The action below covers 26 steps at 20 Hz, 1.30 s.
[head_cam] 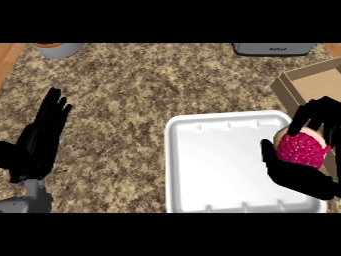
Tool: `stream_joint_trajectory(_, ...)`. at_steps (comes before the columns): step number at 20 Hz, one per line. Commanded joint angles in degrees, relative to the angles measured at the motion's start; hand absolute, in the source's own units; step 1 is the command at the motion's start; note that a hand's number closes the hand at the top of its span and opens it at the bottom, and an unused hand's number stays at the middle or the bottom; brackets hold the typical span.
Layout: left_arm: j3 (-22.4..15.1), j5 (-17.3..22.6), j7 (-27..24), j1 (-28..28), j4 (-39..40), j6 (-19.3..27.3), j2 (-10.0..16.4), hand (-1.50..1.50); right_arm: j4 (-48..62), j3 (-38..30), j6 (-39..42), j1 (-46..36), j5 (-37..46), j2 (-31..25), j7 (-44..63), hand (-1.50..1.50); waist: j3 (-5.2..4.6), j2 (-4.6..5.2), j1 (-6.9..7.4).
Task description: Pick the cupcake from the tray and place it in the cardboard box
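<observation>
A cupcake (pixel 303 149) with pink sprinkled frosting sits in my right hand (pixel 306 177), whose fingers and thumb curl round it. It hangs over the right edge of the white tray (pixel 217 165), between the tray and the cardboard box (pixel 322 85). The box lies open at the right, partly cut off by the view's edge. My left hand (pixel 44 135) rests open at the left, fingers straight and pointing up, away from the tray.
A grey bowl-like container (pixel 56 49) stands at the back left. A grey appliance (pixel 272 49) sits at the back right edge. The speckled counter (pixel 129 90) meets wooden strips at the far left and right.
</observation>
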Motion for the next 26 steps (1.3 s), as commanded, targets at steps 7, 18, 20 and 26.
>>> stream_joint_trajectory(7, -0.83, -0.8, 0.79, -0.22, -0.52, 0.72, -0.76, 0.0, 19.66, -20.5, -8.9, -5.18, -6.43, -10.25, -12.19, 1.5, 0.05, 0.18, 0.28)
stream_joint_trajectory(18, 1.73, 0.66, -0.65, -3.85, 4.51, -0.03, 0.23, 0.0, 49.13, -25.8, -19.5, -11.77, -3.39, -22.94, -26.52, 1.5, 0.03, 0.3, 0.38)
stream_joint_trajectory(20, 0.99, 0.8, -0.03, -2.54, 2.62, -0.85, 0.42, 0.0, 55.77, -25.62, -21.03, -12.01, -2.88, -24.6, -30.18, 1.5, 0.04, 0.32, 0.62)
stream_joint_trajectory(26, 0.17, -0.51, 1.34, -3.85, 1.81, 0.75, -0.11, 0.0, 66.8, -20.05, -9.8, -11.06, 5.0, -29.19, -26.22, -1.5, 0.04, 0.59, 1.18)
